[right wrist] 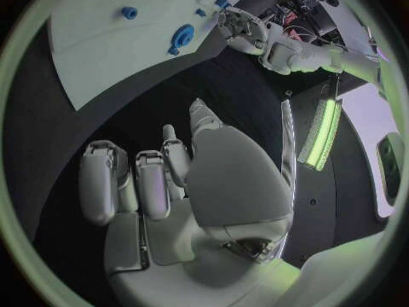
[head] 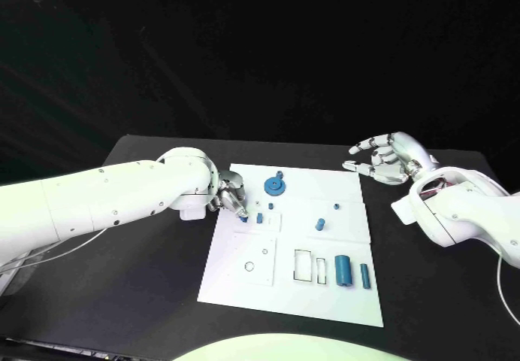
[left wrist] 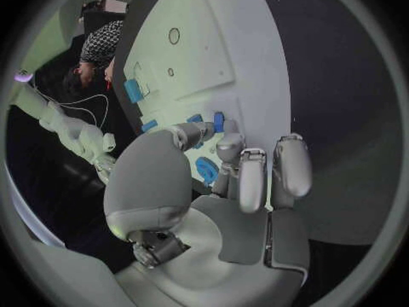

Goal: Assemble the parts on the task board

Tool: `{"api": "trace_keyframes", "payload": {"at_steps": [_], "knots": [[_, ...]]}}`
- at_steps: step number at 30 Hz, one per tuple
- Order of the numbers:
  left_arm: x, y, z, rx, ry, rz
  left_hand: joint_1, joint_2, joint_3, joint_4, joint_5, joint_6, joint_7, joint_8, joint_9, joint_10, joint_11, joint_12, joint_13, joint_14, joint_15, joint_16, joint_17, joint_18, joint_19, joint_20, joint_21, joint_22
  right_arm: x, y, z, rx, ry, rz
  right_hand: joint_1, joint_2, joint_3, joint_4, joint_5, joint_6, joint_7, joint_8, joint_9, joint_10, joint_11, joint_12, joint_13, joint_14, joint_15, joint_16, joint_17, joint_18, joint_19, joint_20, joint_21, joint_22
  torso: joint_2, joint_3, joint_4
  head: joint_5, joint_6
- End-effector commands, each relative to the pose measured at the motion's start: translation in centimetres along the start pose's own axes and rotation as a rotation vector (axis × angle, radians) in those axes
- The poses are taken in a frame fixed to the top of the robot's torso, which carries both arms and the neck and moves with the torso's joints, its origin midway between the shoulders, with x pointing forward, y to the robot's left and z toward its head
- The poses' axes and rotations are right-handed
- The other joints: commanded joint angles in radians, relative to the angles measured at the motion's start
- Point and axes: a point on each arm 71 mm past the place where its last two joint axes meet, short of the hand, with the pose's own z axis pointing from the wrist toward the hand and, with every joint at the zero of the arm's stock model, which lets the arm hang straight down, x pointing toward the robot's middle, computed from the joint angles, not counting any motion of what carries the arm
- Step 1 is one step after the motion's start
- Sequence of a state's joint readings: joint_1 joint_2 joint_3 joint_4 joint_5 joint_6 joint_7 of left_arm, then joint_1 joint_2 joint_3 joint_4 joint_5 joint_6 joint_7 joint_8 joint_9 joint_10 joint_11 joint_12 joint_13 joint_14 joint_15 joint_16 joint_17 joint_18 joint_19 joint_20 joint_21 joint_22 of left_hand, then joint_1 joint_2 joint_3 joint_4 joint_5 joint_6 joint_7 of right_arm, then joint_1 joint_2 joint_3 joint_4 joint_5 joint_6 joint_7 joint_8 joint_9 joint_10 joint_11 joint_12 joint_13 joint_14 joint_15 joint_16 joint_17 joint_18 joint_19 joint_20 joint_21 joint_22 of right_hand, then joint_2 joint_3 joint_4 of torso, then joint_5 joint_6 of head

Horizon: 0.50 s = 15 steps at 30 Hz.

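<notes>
Head view shows the white board (head: 325,248) lying in the middle of the black desk (head: 130,286), with a round blue part (head: 275,185) near its far edge, a small blue peg (head: 321,223) near the centre and two long blue parts (head: 343,271) standing side by side near its right edge. At the board's left edge the left robot hand (head: 230,197) has its fingertips down at a small blue piece (head: 244,219), but I cannot tell whether it grips it. Off the far right corner of the board, the right robot hand (head: 385,158) hovers above the desk with fingers apart and half curled, holding nothing.

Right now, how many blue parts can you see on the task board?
8: a round gear at the far edge, two small pieces by the left hand, a tiny peg, two more pegs mid-board, and two upright bars near right. The hand may hide more.
</notes>
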<state>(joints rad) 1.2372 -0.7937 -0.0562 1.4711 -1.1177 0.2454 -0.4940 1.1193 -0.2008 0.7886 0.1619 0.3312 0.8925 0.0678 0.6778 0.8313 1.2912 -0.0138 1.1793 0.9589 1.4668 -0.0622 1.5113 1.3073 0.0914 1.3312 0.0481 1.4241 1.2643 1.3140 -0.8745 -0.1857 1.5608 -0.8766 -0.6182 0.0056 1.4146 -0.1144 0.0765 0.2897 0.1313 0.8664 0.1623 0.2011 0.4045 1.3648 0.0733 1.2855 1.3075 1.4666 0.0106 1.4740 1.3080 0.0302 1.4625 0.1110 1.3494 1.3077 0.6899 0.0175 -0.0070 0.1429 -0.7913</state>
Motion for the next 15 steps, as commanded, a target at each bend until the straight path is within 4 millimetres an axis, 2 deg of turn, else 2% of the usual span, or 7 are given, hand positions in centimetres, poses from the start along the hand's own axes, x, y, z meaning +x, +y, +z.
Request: {"api": "trace_keyframes", "payload": {"at_steps": [1, 15], "knots": [[0.61, -0.2, 0.25, 0.005, 0.034, 0.0, -0.009, 0.003, 0.145, -0.145, -0.001, 0.007, -0.007, -0.002, 0.0, 0.01, -0.001, 0.005, 0.005, 0.074, -0.009, 0.007, 0.152, -0.018, 0.006, -0.004, 0.003, 0.002, 0.18, 0.12, -0.01, -0.011, 0.018, -0.004, -0.01, 0.002, -0.001, -0.001, 0.006, -0.007, -0.002, 0.004, -0.002, -0.006, 0.001, -0.005, 0.002, 0.061, -0.01, -0.005, 0.092, 0.019, -0.005, -0.003, -0.001, 0.165, 0.0, -0.0003, -0.0001, -0.001, -0.001], [0.55, -0.18, 0.36, 0.005, 0.034, -0.011, -0.057, 0.004, 0.079, -0.111, -0.009, 0.02, -0.023, 0.002, 0.006, 0.036, -0.013, 0.02, 0.028, 0.079, -0.017, 0.015, 0.167, -0.019, 0.011, -0.011, 0.001, 0.006, 0.15, 0.11, -0.04, -0.011, 0.017, -0.004, -0.011, 0.001, -0.002, -0.001, 0.005, -0.008, -0.002, 0.004, -0.002, -0.008, 0.002, -0.007, -0.001, 0.06, -0.01, -0.006, 0.09, 0.02, -0.006, -0.003, -0.005, 0.163, 0.001, -0.0002, 0.0007, -0.003, -0.004]]}}
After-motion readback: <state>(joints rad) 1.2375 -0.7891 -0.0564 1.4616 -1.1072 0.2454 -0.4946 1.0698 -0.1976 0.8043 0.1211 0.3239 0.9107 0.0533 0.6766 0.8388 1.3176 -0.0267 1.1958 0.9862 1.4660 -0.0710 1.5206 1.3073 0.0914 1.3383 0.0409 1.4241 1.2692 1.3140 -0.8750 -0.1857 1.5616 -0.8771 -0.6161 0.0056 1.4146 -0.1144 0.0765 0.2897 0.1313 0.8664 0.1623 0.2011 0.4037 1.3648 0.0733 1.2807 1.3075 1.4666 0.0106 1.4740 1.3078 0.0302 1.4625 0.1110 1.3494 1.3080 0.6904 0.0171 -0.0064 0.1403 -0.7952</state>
